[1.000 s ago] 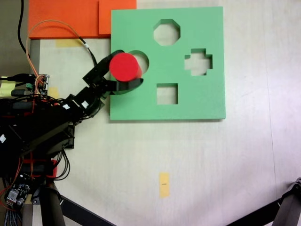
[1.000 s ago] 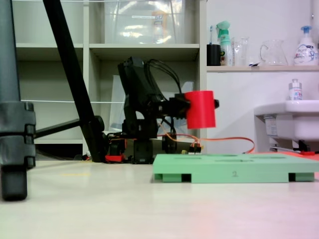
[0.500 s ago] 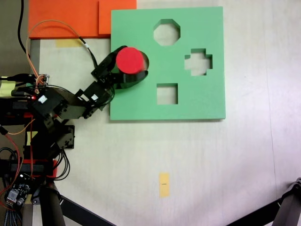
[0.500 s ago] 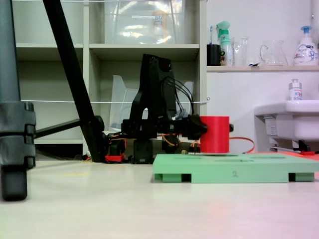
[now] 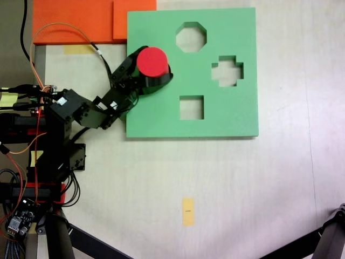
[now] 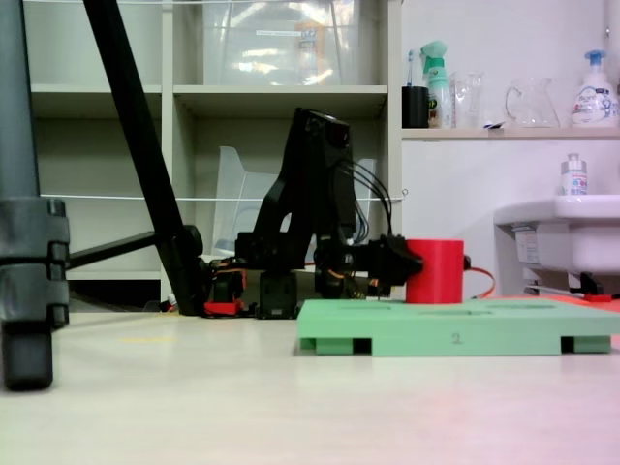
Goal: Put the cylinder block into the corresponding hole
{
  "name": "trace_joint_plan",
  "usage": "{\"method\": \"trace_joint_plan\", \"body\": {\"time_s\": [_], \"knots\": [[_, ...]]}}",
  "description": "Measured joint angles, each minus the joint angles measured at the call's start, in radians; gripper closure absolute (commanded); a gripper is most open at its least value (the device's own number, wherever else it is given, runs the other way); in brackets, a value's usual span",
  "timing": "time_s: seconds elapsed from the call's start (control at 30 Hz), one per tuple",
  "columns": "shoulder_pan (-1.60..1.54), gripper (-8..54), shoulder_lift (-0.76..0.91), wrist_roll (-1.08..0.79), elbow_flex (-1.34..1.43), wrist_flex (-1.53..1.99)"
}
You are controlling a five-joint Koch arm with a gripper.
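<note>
Green foam board (image 5: pixel 226 116) flat on bench (image 5: pixel 242 183), w/ 4 cutouts. Cylinder block (image 5: pixel 151 61) upright, sunk partway in round hole (image 5: pixel 168 68) at board's left. Fingers (image 5: pixel 153 73) clamped round block's sides.

Smooth red cylinder block (image 5: pixel 151 61), matt foam board (image 5: pixel 226 116)

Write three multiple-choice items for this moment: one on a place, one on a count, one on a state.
1. Where is the cylinder block?
A. at the board's circular hole
B. over the square cutout
C. on the bare table

2. How many cutouts stay uncovered in the green board?
A. one
B. three
C. five

3. What is the gripper doing?
A. open, away from the board
B. shut on the cylinder block
C. holding an orange sheet

Answers: 1 A, the cylinder block sits partly sunk into the green board. 2 B, octagon, cross, square. 3 B, the gripper clasps it.
</note>
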Motion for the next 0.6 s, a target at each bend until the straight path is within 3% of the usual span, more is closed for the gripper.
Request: {"method": "trace_joint_plan", "body": {"time_s": [0.3, 0.4, 0.6], "knots": [[0.003, 6.2, -0.037, 0.0, -0.003, 0.0], [0.003, -6.7, -0.035, 0.002, -0.005, -0.002], [0.003, -6.7, -0.066, -0.018, -0.005, -0.003]]}}
